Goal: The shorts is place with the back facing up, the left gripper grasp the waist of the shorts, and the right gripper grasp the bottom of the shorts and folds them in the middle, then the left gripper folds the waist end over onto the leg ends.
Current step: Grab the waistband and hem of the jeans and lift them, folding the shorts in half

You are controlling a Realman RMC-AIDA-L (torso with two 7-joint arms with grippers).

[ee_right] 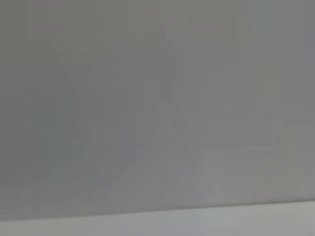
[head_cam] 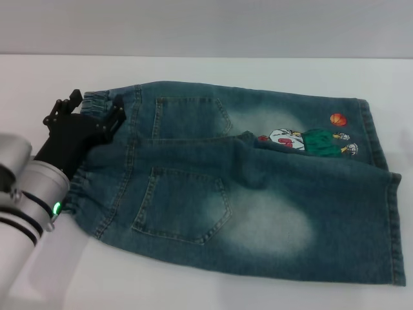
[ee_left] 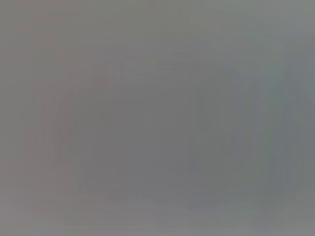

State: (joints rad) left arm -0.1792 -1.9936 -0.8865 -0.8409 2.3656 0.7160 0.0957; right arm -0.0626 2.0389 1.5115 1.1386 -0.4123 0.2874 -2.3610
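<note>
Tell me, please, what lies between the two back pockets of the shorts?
In the head view, only denim: between the far pocket and the near pocket of the shorts runs a centre seam fold, nothing else.

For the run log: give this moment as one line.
left end effector: at waist | shorts: flat, back up, unfolded | right end effector: out of view

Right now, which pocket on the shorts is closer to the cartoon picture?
The far back pocket, on the leg carrying the cartoon print. The other pocket sits on the plain near leg.
</note>
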